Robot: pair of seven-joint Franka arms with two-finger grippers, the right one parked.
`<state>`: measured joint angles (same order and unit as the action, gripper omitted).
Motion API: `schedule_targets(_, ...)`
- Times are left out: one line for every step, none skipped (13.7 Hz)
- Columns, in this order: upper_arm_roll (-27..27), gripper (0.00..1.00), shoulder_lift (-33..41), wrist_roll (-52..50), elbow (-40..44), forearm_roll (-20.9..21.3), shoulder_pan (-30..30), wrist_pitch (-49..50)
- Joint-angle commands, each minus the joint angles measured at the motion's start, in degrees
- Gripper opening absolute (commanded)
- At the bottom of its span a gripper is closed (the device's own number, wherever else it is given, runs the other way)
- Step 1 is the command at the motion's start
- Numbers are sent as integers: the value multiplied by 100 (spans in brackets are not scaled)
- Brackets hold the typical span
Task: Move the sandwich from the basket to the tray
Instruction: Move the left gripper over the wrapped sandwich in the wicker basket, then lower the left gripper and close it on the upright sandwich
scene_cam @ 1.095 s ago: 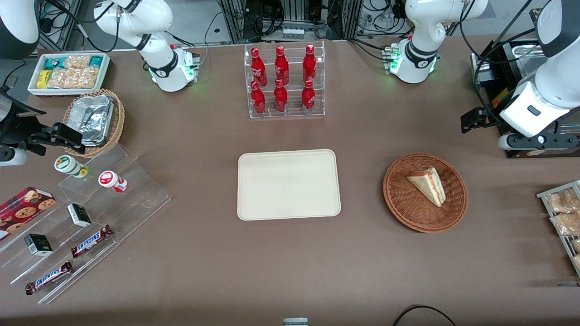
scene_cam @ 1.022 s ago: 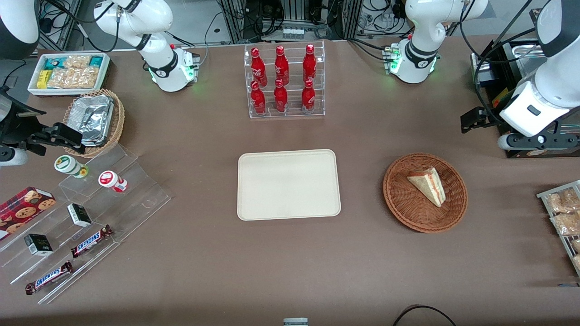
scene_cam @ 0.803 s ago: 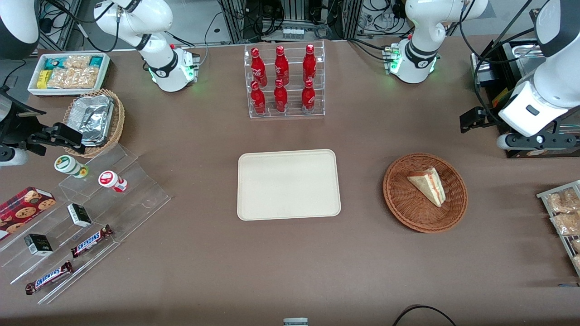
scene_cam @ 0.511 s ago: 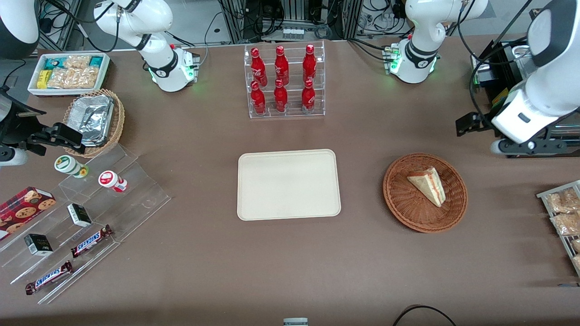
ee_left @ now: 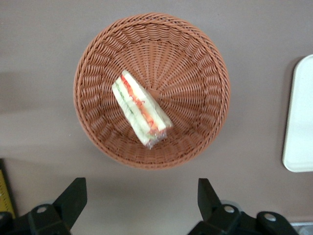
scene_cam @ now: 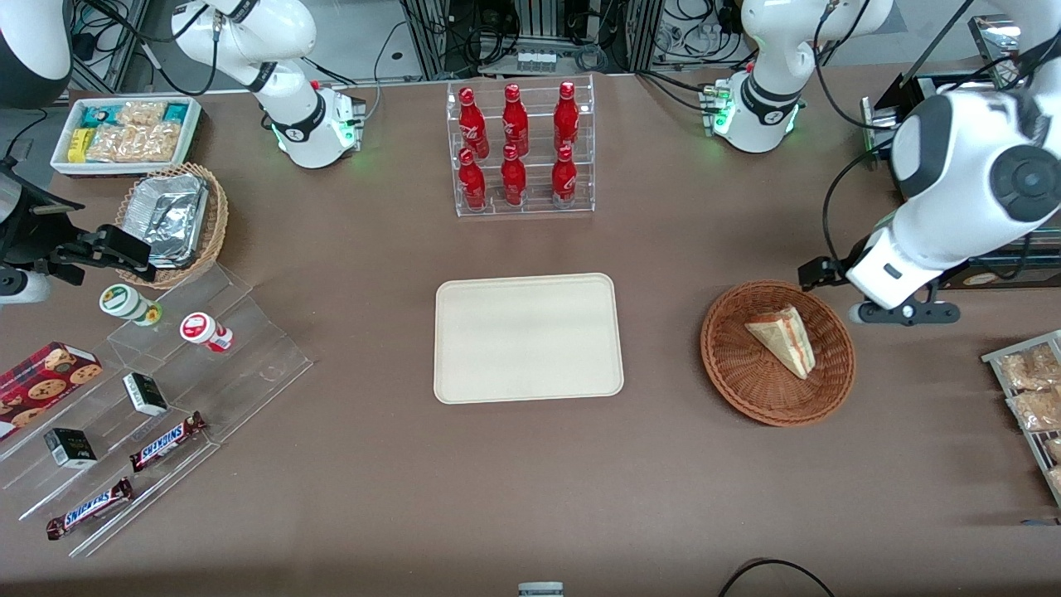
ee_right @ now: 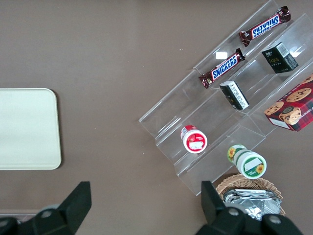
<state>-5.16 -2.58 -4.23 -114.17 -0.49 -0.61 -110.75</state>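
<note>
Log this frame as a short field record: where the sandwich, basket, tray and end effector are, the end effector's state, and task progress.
sandwich: lies in the basket, wedge with its filling edge showing
basket: reddish-brown wicker round, beside the tray, toward the working arm's end of the table
tray: cream rectangle at mid-table, nothing on it
end effector: left arm's, above the table next to the basket, not touching the sandwich
end effector state: fingers spread apart, nothing between them
task progress: sandwich not yet grasped

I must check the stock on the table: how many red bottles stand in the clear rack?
6. Three red bottles stand in the clear rack's lower row and three in its upper row. None seems hidden. The gripper hangs open beside the basket, far from them.
</note>
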Motion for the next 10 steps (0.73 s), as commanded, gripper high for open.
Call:
schedule_targets(24, 100, -75, 37, -465, 85, 17, -709)
schedule_targets(32, 100, -102, -7, -588, 85, 25, -920)
schedule_targets(33, 100, -120, -77, -702, 76, 26, -1087)
schedule_targets(33, 100, -129, -304, -790, 76, 26, -1263)
schedule_targets(33, 100, -129, -672, -861, 76, 34, -1404)
schedule_targets(33, 100, -198, -1032, -870, 76, 34, -1475)
schedule_targets(33, 100, -251, -1358, -870, 76, 34, -1502)
schedule_targets(33, 100, -286, -1692, -879, 76, 34, -1581)
schedule_targets(33, 100, -313, -2182, -940, 76, 26, -1694)
schedule_targets(33, 100, -313, -2718, -1045, 84, 26, -1887)
